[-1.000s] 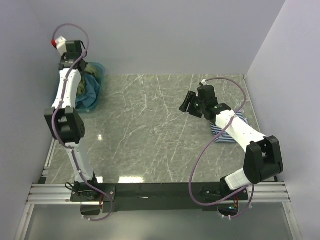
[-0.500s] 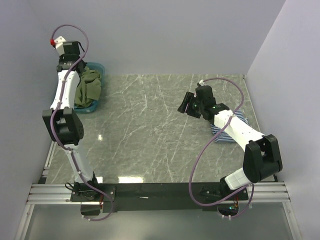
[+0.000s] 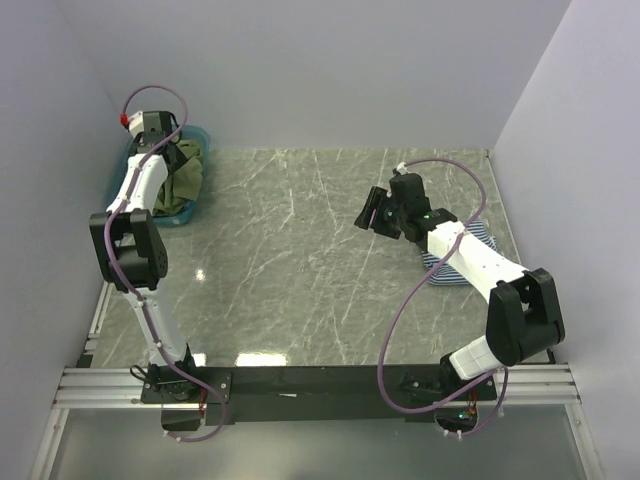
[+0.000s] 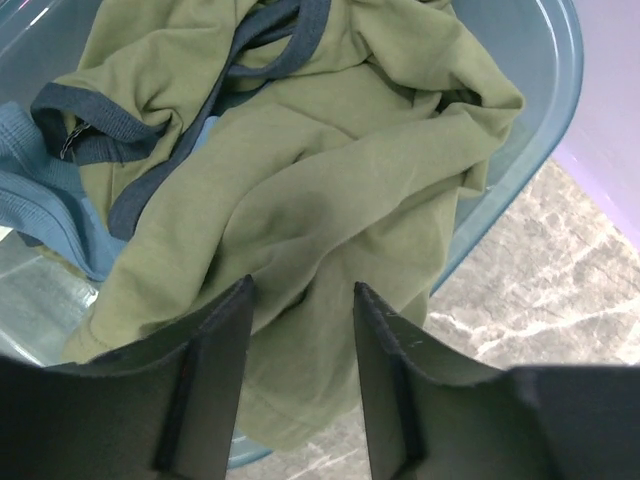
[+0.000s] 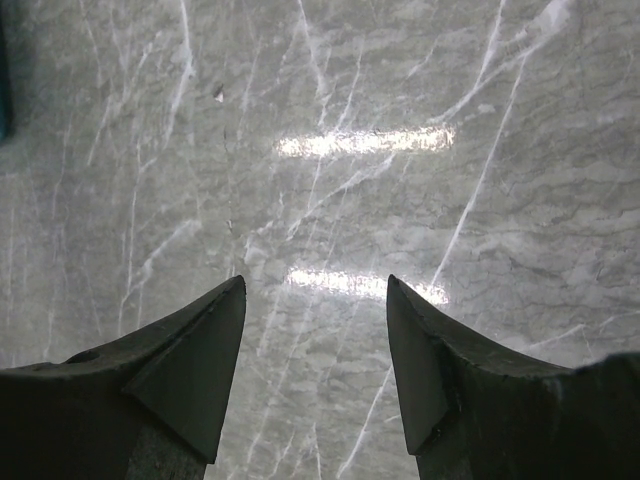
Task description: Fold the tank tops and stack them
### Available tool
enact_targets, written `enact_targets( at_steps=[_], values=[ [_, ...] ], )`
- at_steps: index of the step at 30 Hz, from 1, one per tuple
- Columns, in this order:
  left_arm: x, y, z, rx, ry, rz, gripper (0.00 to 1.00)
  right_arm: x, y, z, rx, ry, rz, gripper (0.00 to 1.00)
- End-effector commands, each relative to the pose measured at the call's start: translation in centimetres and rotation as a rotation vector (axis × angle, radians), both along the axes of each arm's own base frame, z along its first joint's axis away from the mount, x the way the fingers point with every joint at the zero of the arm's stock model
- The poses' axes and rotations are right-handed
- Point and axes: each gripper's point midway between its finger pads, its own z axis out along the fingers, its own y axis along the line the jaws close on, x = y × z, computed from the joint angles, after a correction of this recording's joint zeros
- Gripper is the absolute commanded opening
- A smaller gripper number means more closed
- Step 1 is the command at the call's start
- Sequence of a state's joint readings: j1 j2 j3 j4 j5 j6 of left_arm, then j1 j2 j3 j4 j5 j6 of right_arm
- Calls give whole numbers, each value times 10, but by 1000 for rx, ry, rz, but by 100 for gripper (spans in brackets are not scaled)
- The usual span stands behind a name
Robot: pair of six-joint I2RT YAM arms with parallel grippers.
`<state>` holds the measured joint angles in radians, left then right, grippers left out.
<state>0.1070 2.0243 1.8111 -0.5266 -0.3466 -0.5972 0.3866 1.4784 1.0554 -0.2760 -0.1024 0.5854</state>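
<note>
Watch for double pick or dragged translucent teal plastic basin (image 4: 572,60), upper left in top view, with left end effector (image 4: 300,290) spread above olive green tank top (image 4: 330,170) tangled there with teal-blue tank top (image 4: 40,190); right end effector (image 5: 315,285) spread, centre-right, near navy-and-white striped tank top (image 3: 488,233).

The table (image 3: 300,260) is a grey-green, marble-patterned slab with pale veins and a few bright glints of light toward its near left. Two things lie directly on it, well apart. A translucent teal basin (image 3: 178,217) stands in the far left corner, filled with crumpled cloth. A navy-and-white striped tank top (image 3: 484,233) lies flat just beside the right edge, partly hidden under an arm.
</note>
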Motion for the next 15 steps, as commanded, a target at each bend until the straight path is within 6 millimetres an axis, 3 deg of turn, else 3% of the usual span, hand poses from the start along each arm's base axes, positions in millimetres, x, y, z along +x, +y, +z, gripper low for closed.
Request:
enact_targets(
  at_steps=[1,6,7,10,15],
  values=[
    [12,8,10,29,-42,32,47,0,3,7,7,-37,14,65],
    [20,18,34,82,-92,53,46,-1,3,3,0,-30,15,65],
    [20,19,22,83,-49,55,47,-1,3,3,1,-32,15,65],
    [28,20,19,89,-31,48,51,0,3,2,1,-28,16,65],
    [29,21,3,91,7,48,47,0,4,0,1,-25,17,65]
  ],
)
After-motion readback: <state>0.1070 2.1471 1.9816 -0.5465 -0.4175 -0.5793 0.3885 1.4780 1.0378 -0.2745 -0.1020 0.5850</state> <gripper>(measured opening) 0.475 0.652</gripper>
